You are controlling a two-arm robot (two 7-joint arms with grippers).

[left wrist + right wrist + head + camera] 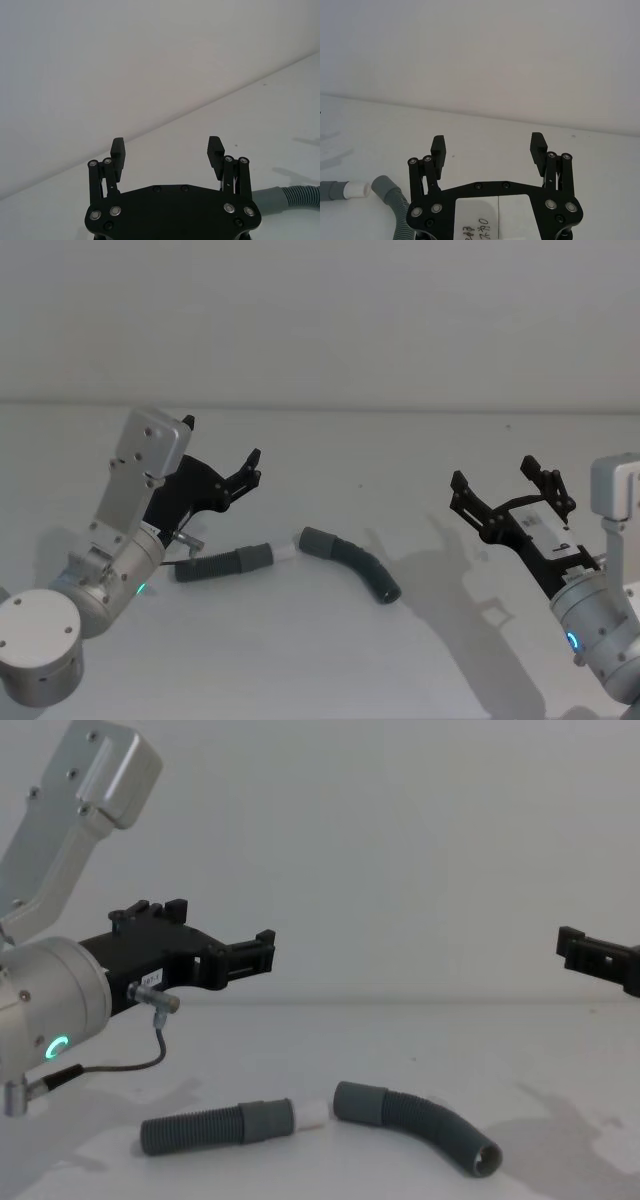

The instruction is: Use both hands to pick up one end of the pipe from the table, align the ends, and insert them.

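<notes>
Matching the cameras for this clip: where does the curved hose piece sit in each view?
Head view: curved piece at centre, right of the white tip.
Left wrist view: a cuffed hose stretch past the left hand; which piece, I cannot tell.
Right wrist view: curved piece beside the right hand.
Chest view: curved piece low, centre-right.
Shared landmark: the table-wall line.

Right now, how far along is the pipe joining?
Nothing looks done: the straight piece and curved piece lie on the table, white spigot tip near the socket cuff, not inserted. Nothing is in hand: the left gripper and right gripper hover open, clear of both pieces. To do: grasp, align, insert.
</notes>
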